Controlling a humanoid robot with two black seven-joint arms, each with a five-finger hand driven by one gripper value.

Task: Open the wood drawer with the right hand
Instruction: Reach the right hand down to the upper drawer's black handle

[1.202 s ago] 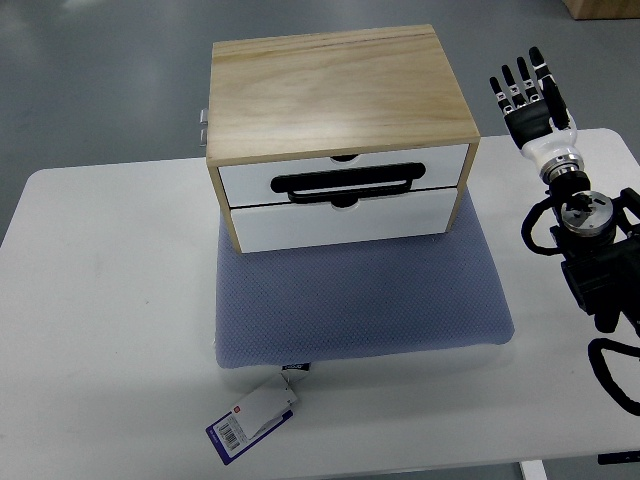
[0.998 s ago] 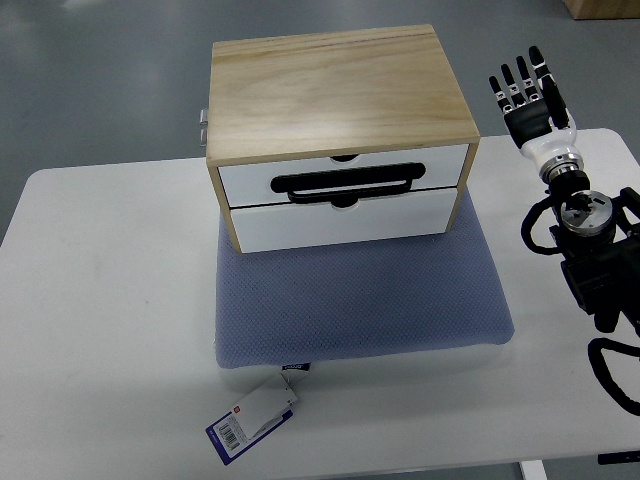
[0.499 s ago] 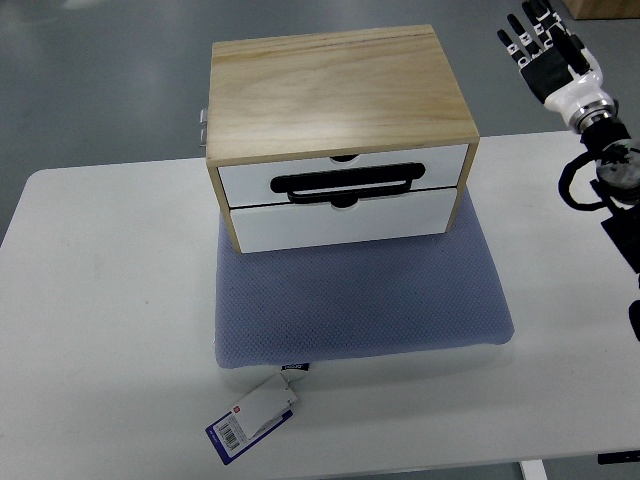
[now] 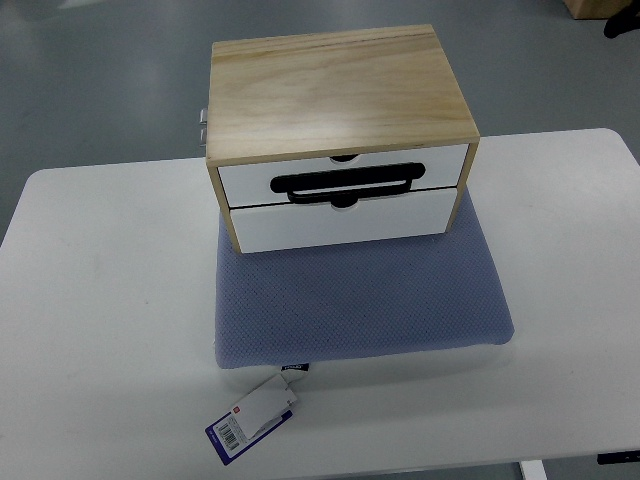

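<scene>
The white tabletop [image 4: 100,300] carried a blue mat [image 4: 360,300], with the wood drawer box [image 4: 335,100] on it, both drawers closed. Black handle [image 4: 348,182] untouched. Neither hand showed, so fingers couldn't be judged; reaching in remained.

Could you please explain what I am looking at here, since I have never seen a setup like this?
This is a single camera mounted on a humanoid robot, looking steeply down at its work surface. On the white table lies a blue-grey cushion mat with a barcode tag hanging off its near edge. A wooden drawer box sits on the back of the mat, with two white drawer fronts, both shut, and a black handle on the upper one. Only a dark bit of something shows at the top right corner; no hand is visible and nothing is held.
</scene>
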